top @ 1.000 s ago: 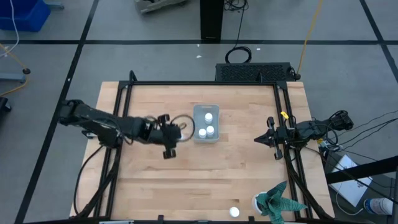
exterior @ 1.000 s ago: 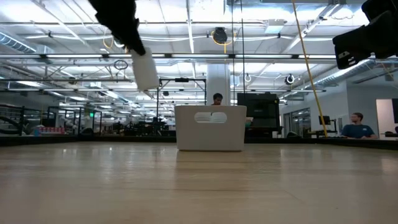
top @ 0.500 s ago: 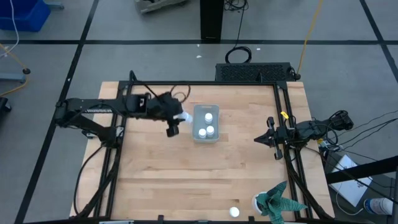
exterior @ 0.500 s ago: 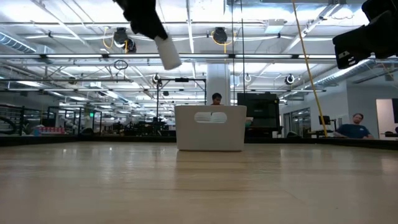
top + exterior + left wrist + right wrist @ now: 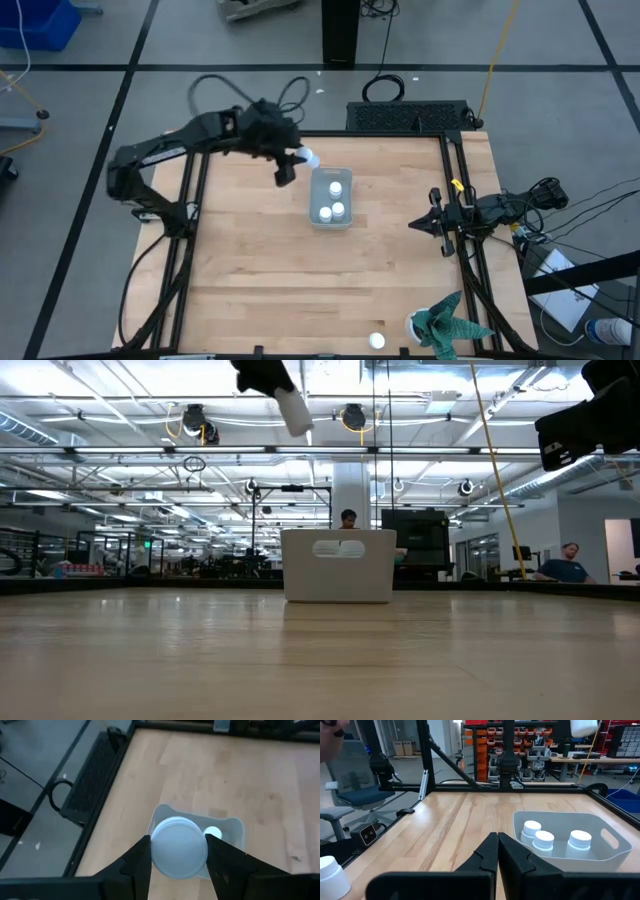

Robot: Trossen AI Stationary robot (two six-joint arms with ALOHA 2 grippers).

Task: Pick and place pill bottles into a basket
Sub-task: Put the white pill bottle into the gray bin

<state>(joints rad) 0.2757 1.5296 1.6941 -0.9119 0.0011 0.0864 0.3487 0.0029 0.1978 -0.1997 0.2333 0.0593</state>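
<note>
wooden table [image 5: 250, 270], green plant [image 5: 447, 327] far from basket [image 5: 331, 199]

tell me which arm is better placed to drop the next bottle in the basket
The left. Its pincer already holds a pill bottle high above the table, just beside the basket. The right pincer rests shut and empty near the table's right edge.

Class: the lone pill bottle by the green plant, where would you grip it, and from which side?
Likely from straight above: the pill bottle shows its round cap, so it stands upright. Close the right end effector, the nearer one, across its cylindrical sides, keeping clear of the green plant beside it.
</note>
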